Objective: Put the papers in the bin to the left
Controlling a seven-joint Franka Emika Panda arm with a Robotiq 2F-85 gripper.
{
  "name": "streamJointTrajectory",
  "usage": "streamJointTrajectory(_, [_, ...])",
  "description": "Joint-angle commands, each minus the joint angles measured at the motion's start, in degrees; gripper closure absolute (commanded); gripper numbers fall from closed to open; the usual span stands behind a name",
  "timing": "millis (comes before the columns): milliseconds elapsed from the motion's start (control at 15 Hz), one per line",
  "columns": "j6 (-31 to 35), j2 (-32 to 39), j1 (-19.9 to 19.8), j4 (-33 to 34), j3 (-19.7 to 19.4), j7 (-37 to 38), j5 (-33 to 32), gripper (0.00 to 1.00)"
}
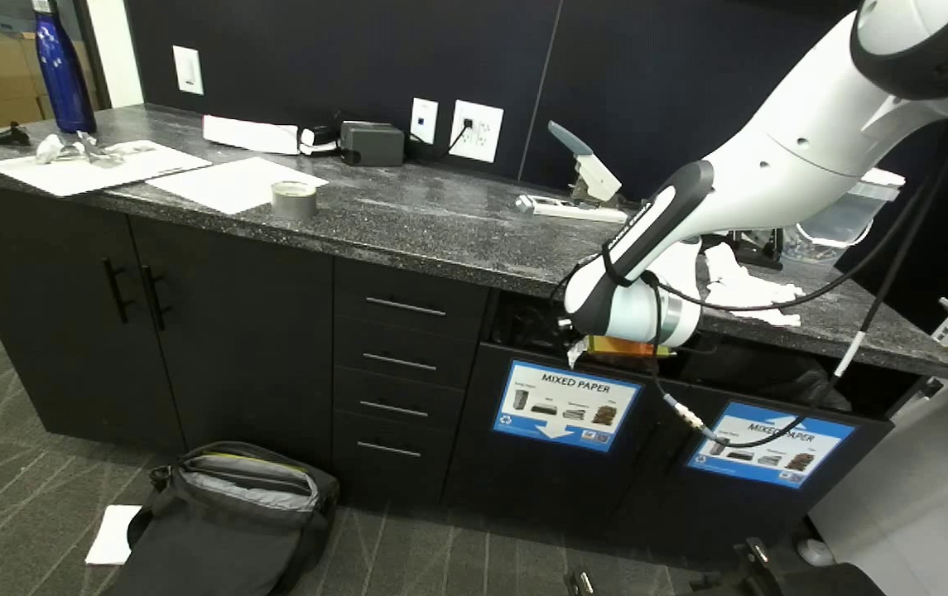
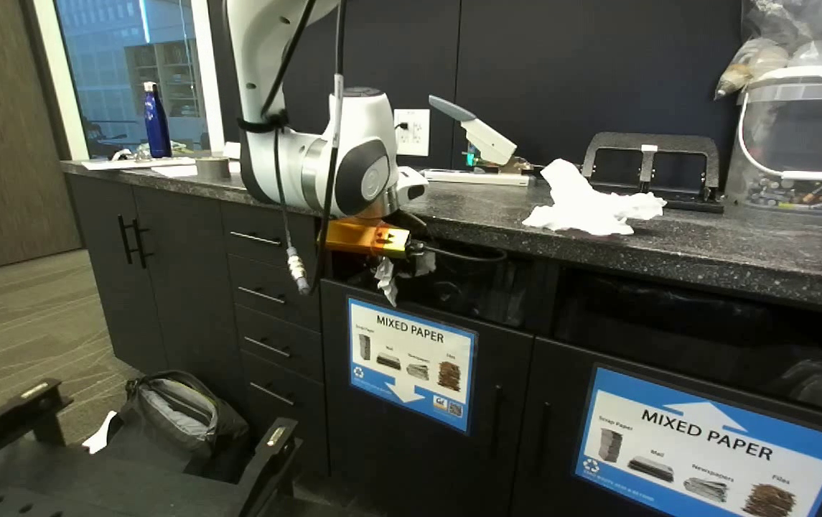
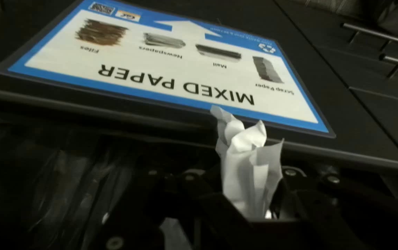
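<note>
Paper right at the hand: a crumpled paper [image 3: 245, 170] stands pinched in the gripper [image 3: 254, 201]. Fingers [image 3: 216, 208] nearly together, only the bunched wad between them; its loose end pokes past the tips toward the front panel of the left bin [image 2: 411, 459]. Whether it touches the panel, cannot tell. Gripper sits at that bin's opening, lower than the front edge of the counter [image 1: 416, 207]. In both exterior views, a larger crumpled piece [image 2: 590, 205] lies near that edge, toward the right end, apart from the gripper. Small white wads [image 1: 49, 150] at the left end.
</note>
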Motion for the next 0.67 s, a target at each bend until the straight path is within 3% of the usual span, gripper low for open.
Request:
streamJointTrajectory(0, [6.11, 4.09, -0.06, 4.25, -0.28, 2.63, -1.54, 0.82])
streamJointTrajectory(267, [16.06, 8.53, 0.32, 6.70, -1.13, 5.14, -1.07, 0.82])
streamJointTrajectory(600, [22.11, 12.30, 1.06, 9.50, -2.44, 6.85, -0.52, 0.82])
